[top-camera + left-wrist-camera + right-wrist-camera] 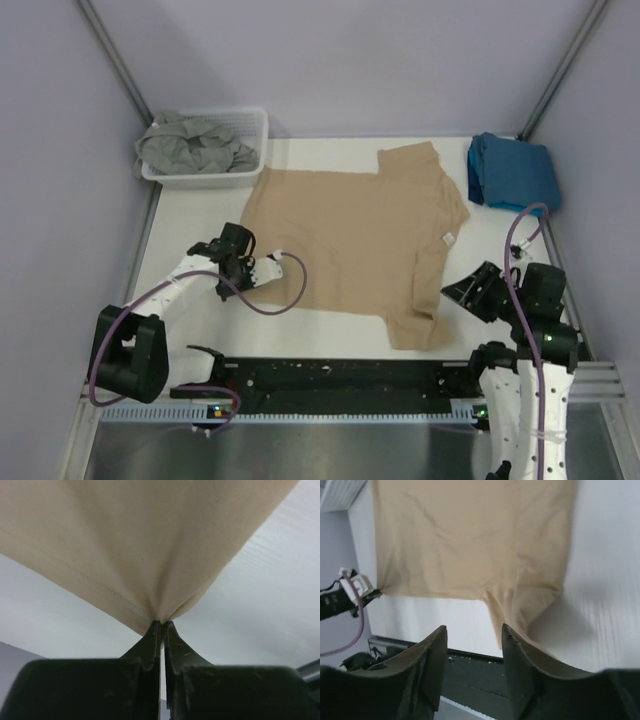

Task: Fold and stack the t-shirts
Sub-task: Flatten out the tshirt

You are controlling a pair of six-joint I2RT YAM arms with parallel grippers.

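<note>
The tan t-shirt (355, 235) lies spread on the white table, collar to the right, one sleeve at the near edge and one at the far side. My left gripper (247, 272) is shut on the shirt's near-left hem corner; the left wrist view shows the cloth (150, 545) pinched between the black fingertips (155, 630). My right gripper (462, 292) is open and empty, just right of the near sleeve (530, 610), above the table. The teal-blue t-shirt (512, 172) lies folded at the far right. The grey-green t-shirt (192, 145) is crumpled in the basket.
The white slatted basket (250, 125) stands at the far left corner. A black rail (330, 375) runs along the near table edge. Grey walls close in the left, right and back.
</note>
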